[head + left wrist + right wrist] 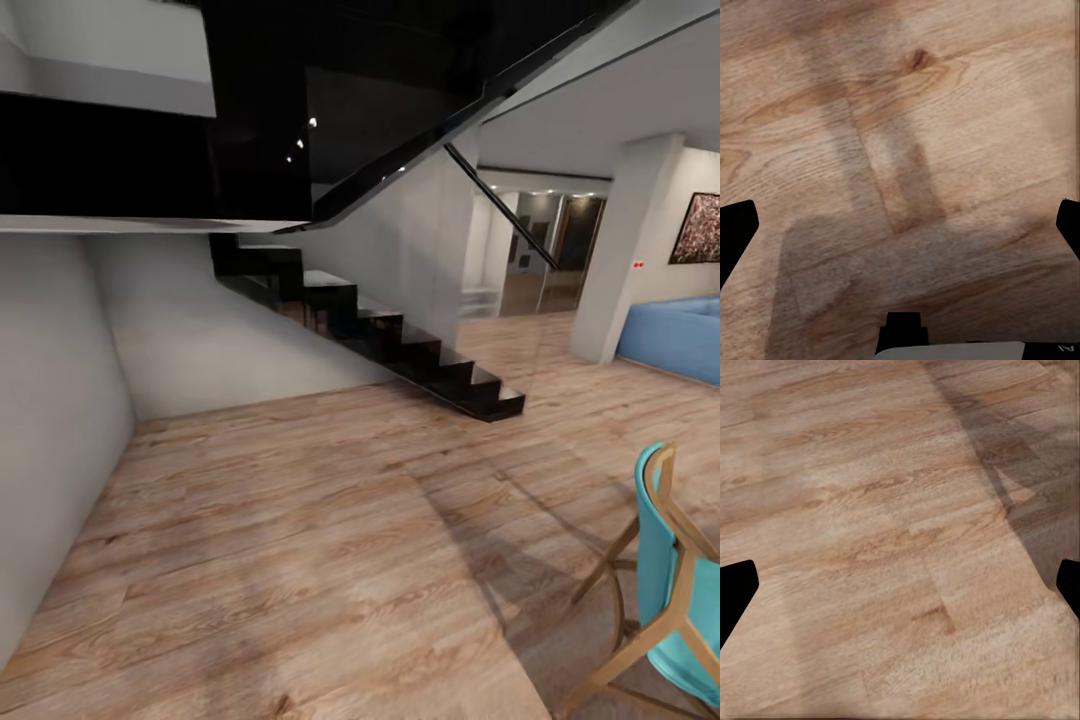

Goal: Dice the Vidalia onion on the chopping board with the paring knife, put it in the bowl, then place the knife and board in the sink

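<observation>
Where I am: I stand on a light wood floor (300, 540) in an open room, not at a kitchen counter. This looks to me like the travelling part of the job.
Ahead of me: a black staircase (400, 345) with a glass side panel goes up to the left, and a white wall (60, 400) closes my left side.
To my right: a turquoise chair with wooden legs (665, 590) is near me, and further away there is a blue sofa (675, 335) behind a white pillar (630, 250).
Left gripper (900, 225): the two dark fingertips stand far apart at the edges of the wrist view, so the jaws are spread and hold nothing. It points down at the floor planks, I think because nothing needs carrying yet.
Right gripper (900, 585): the same, jaws wide and empty, facing the floor.
Task things: the onion, sink, board, knife and bowl are not in front of me now, so I judge that the kitchen must be reached first.
</observation>
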